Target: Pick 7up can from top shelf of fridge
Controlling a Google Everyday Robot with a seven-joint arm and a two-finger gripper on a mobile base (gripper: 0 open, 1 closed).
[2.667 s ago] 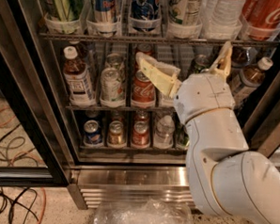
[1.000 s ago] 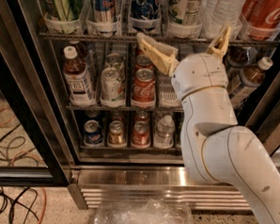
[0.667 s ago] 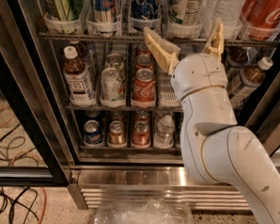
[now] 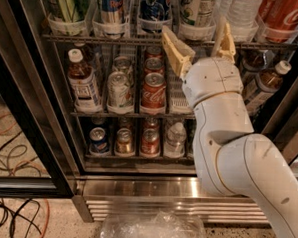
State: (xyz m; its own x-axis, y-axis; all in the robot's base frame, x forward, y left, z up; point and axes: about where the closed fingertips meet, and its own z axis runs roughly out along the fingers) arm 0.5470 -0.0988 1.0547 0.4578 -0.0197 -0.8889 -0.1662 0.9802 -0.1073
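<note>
The gripper point(image 4: 193, 29) at the fridge point(image 4: 25, 99), top shelf point(image 4: 128, 40)
Two fingers point(image 4: 175, 51) spread, holding nothing, just below the one 7up can point(image 4: 197, 6); six white cup holders point(image 4: 109, 28) in the row.

Tan fingers point(image 4: 175, 51) on the white gripper point(image 4: 194, 27), spread wide at the top shelf point(image 4: 83, 38) of grey wire and white cup holders point(image 4: 109, 29). Whitish-silver with green lettering for the 7up can point(image 4: 197, 6). Red Coca-Cola can point(image 4: 154, 93) below. Black-framed, steel-grey-based fridge point(image 4: 135, 189).
</note>
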